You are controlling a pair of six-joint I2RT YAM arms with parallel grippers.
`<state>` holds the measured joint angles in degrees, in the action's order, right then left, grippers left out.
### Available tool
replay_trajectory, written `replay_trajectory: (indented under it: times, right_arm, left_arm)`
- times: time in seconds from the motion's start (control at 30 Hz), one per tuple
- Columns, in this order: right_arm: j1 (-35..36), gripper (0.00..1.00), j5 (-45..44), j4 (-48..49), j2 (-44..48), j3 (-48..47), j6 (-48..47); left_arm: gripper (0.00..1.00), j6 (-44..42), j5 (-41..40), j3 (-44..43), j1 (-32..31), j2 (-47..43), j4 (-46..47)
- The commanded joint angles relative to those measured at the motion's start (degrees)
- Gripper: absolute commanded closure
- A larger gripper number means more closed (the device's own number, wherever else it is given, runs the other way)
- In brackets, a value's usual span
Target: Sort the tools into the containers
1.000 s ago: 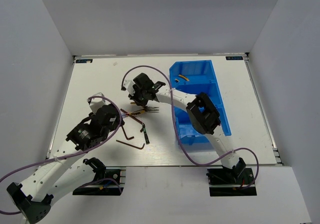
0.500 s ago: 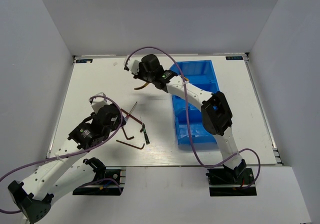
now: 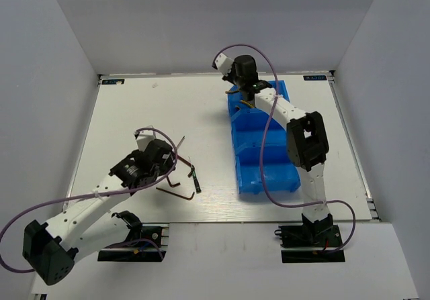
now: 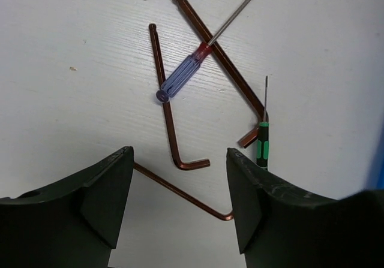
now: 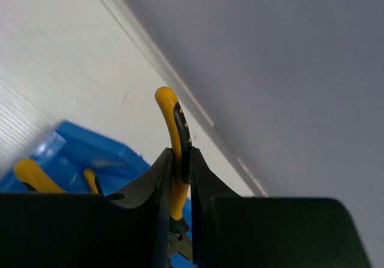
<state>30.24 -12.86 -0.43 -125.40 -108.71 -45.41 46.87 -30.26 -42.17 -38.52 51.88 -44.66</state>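
Between the right gripper's (image 5: 180, 160) closed fingers sits one handle of a pair of yellow-and-black pliers (image 5: 170, 109). It is pinched tight, and the curved handle end sticks out past the fingertips. Just beside it in the wrist view, a second pair of pliers (image 5: 27, 172) with yellow handles lies inside the blue bins (image 5: 90, 148). The top view shows this gripper hanging over the far compartment of the three joined bins, near the back edge of the white table (image 3: 134, 105).

On the other side, the left gripper (image 4: 179, 160) is spread wide with nothing in it. It is poised over a loose cluster of tools on the table, left of the bins. Beyond its fingertips, a blue-handled screwdriver (image 4: 180, 77) lies across a shorter hex key (image 4: 165, 100) and a longer hex key (image 4: 219, 55), both coppery brown. A third hex key (image 4: 186, 194) runs across the gap between the fingers. Beside the longer hex key's bend lies a small green-and-black screwdriver (image 4: 262, 145).
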Motion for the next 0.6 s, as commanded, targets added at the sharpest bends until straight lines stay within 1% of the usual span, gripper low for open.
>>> replay_trajectory:
  times: [0.0, 0.07, 0.13, 0.17, 0.2, 0.23, 0.3, 0.37, 0.4, 0.43, 0.47, 0.53, 0.57]
  right_arm:
    - [-0.6, 1.0, -1.4, 4.6, 3.2, 3.4, 1.1]
    - [-1.7, 1.0, -1.3, 4.4, 3.3, 4.5, 1.6]
    - [-2.3, 1.0, -1.0, 3.9, 3.1, 5.3, 2.0]
    - [-2.4, 0.98, -0.6, 3.0, 3.5, 6.0, 2.5]
    - [-2.6, 0.91, -0.2, 2.7, 4.4, 6.5, 3.4]
    - [-2.6, 0.73, 0.6, 2.1, 5.5, 7.7, 4.3]
    - [-2.7, 0.54, 1.8, 1.1, 7.9, 9.8, 5.0]
    - [-2.8, 0.44, 3.5, -1.6, 10.6, 12.2, 6.9]
    - [-3.1, 0.44, 4.2, -3.4, 12.4, 12.5, 7.5]
    - [-3.1, 0.42, 6.2, -4.4, 13.4, 13.2, 10.7]
    - [-3.4, 0.44, 6.9, -6.6, 17.0, 15.3, 11.6]
    - [-4.0, 0.46, 10.2, -7.7, 19.6, 17.3, 15.2]
    - [-4.7, 0.49, 11.5, -8.6, 22.4, 20.0, 17.0]
  left_arm:
    - [0.26, -3.4, 0.5, 0.9, -0.3, 2.3, 4.1]
    - [0.25, -4.9, -0.1, 0.9, -0.3, 5.7, 5.5]
    - [0.25, -6.4, -1.2, -1.0, -0.3, 9.8, 6.0]
    - [0.25, -6.4, -1.7, -1.7, -0.3, 11.2, 6.0]
    - [0.24, -7.1, -1.7, -2.4, -0.3, 12.6, 6.0]
    - [0.24, -7.1, -2.4, -2.9, -0.3, 13.9, 5.5]
    - [0.24, -7.8, -2.4, -3.6, 0.2, 17.2, 5.5]
    - [0.24, -8.4, -2.4, -3.6, 0.2, 19.4, 6.1]
    - [0.24, -9.4, -2.4, -3.6, 0.8, 20.5, 6.6]
    - [0.24, -10.4, -2.4, -3.6, 0.8, 22.6, 7.5]
    - [0.25, -11.4, -2.4, -4.2, 0.8, 23.6, 9.1]
    - [0.29, -14.7, -2.4, -4.8, 1.5, 25.5, 10.8]
    - [0.3, -16.2, -2.4, -5.4, 2.1, 27.4, 12.0]
